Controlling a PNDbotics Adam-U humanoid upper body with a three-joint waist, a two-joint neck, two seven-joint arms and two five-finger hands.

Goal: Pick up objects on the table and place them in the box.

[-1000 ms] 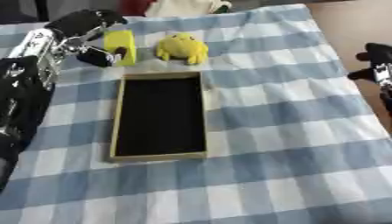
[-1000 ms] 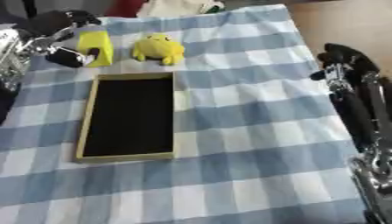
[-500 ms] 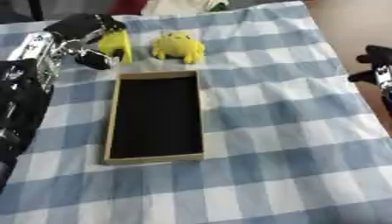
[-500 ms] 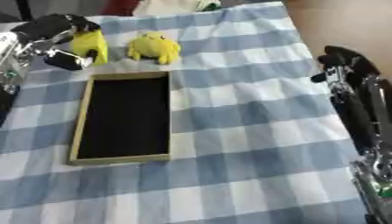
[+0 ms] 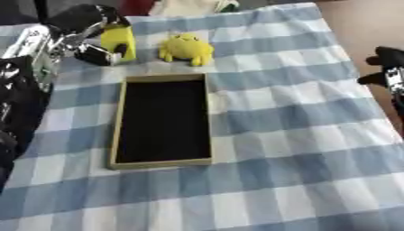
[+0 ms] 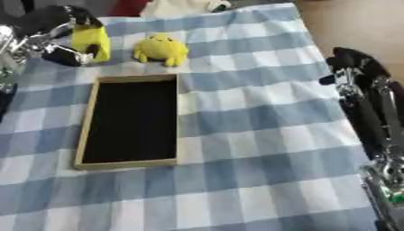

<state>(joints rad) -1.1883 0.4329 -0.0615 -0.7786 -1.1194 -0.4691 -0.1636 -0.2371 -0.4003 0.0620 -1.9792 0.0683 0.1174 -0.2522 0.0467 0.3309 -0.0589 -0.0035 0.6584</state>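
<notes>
A yellow block (image 5: 119, 39) stands upright on the checked cloth at the far left. My left hand (image 5: 82, 21) has its fingers curled over the block's top and its thumb (image 5: 98, 57) against the lower left side. A yellow plush toy (image 5: 188, 48) lies just right of the block, apart from the hand. The box (image 5: 121, 121), a shallow wooden-rimmed tray with a black inside, lies in front of both and holds nothing. My right hand (image 6: 352, 60) hangs off the table's right edge, fingers relaxed, holding nothing.
The blue-and-white checked cloth (image 5: 284, 135) covers the table. A white object (image 5: 189, 6) and something red lie past the far edge. My right forearm (image 6: 374, 118) runs along the right side.
The picture has shifted a little, so the camera moved. My left hand has closed from wide open onto the yellow block, which has hardly moved against the plush toy. The right hand is still.
</notes>
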